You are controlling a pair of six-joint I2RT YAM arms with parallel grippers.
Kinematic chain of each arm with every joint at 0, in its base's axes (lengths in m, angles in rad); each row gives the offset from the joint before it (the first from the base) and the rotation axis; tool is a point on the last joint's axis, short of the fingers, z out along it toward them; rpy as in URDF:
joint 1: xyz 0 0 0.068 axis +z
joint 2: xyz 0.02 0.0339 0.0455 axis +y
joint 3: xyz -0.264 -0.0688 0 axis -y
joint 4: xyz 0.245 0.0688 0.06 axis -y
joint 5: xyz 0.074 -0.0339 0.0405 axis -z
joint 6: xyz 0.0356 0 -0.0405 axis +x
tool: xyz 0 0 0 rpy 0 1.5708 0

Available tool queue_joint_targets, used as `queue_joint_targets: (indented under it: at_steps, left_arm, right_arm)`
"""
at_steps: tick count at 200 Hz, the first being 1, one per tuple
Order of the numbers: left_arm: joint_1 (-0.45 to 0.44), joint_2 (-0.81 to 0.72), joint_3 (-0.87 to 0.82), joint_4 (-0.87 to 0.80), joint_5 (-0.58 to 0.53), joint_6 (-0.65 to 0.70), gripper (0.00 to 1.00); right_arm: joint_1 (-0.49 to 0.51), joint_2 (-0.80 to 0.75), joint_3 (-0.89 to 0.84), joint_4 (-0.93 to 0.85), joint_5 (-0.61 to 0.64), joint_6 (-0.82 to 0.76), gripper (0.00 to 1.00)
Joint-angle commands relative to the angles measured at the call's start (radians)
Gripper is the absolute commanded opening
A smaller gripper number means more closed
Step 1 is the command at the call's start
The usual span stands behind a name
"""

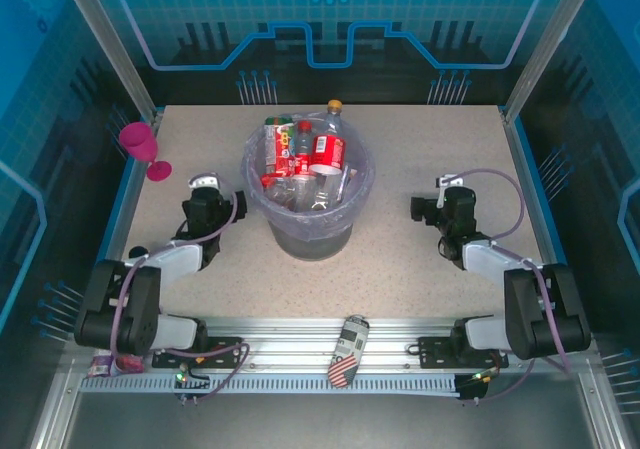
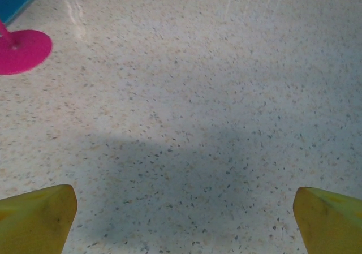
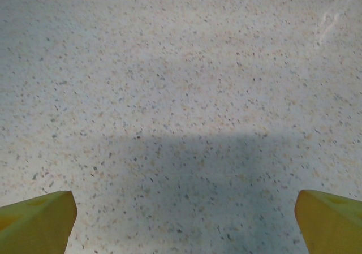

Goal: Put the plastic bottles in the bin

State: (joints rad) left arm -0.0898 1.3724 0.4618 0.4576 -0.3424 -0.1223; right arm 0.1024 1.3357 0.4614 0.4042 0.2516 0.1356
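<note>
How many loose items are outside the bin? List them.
4: pink goblet upright at the far-left edge; patterned can lying on the near rail, midway across; two more printed cans at the near-left corner, partly behind the left arm.

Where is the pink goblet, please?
In the top view, the pink goblet stands at the table's far-left edge, left of the bin, beyond the left gripper.

A speckled, stone-look table [image 1: 420,279] with a smooth, faintly glossy finish carries the bin [image 1: 310,237], a dull grey bucket lined with thin, crinkled, translucent lavender plastic film. It is heaped with the plastic bottles [image 1: 300,159], clear and shiny under glossy printed labels. At the upper left of the frame the pink goblet [image 1: 140,147] is smooth, bright plastic, and along the bottom edge a brushed-metal rail [image 1: 270,354] bears a printed can [image 1: 347,352]. The fingertips [image 2: 37,217] of the left gripper [image 2: 184,223] and those of the right gripper [image 3: 184,223] look matt yellow plastic, the left ones smudged.
</note>
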Motion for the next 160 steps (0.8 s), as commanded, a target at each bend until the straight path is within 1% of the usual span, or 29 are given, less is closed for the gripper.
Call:
queue_joint_targets:
  at_steps: [1,20,35,54,67,75,84,90,96,160]
  left_arm:
    - [0.005,0.037,0.011,0.129,0.041,0.08,0.99]
    - [0.006,0.056,0.019,0.15,0.058,0.114,0.99]
    - [0.005,0.068,0.03,0.151,0.069,0.127,0.99]
    - [0.005,0.074,0.034,0.153,0.077,0.138,0.99]
    - [0.005,0.107,0.0,0.262,0.079,0.153,0.99]
    - [0.006,0.141,-0.017,0.338,0.072,0.165,0.99]
    - [0.01,0.127,-0.008,0.292,0.08,0.149,0.99]
    - [0.01,0.132,-0.018,0.319,0.081,0.151,0.99]
    - [0.011,0.134,-0.024,0.335,0.08,0.149,0.99]
    - [0.051,0.138,-0.01,0.303,0.137,0.115,0.99]
  right_arm:
    - [0.003,0.026,-0.014,0.175,-0.006,-0.036,1.0]
    - [0.022,0.036,-0.031,0.245,0.018,-0.101,1.0]
    - [0.031,0.063,-0.074,0.385,0.025,-0.15,1.0]
    - [0.034,0.158,-0.121,0.557,0.013,-0.163,1.0]
    - [0.051,0.233,-0.148,0.708,0.037,-0.191,1.0]
    - [0.06,0.211,-0.148,0.665,0.042,-0.188,1.0]
    - [0.056,0.214,-0.155,0.678,0.032,-0.188,1.0]
    - [0.056,0.224,-0.159,0.707,0.031,-0.198,1.0]
    - [0.058,0.218,-0.157,0.694,0.027,-0.199,1.0]
    - [0.042,0.215,-0.14,0.655,0.01,-0.182,1.0]
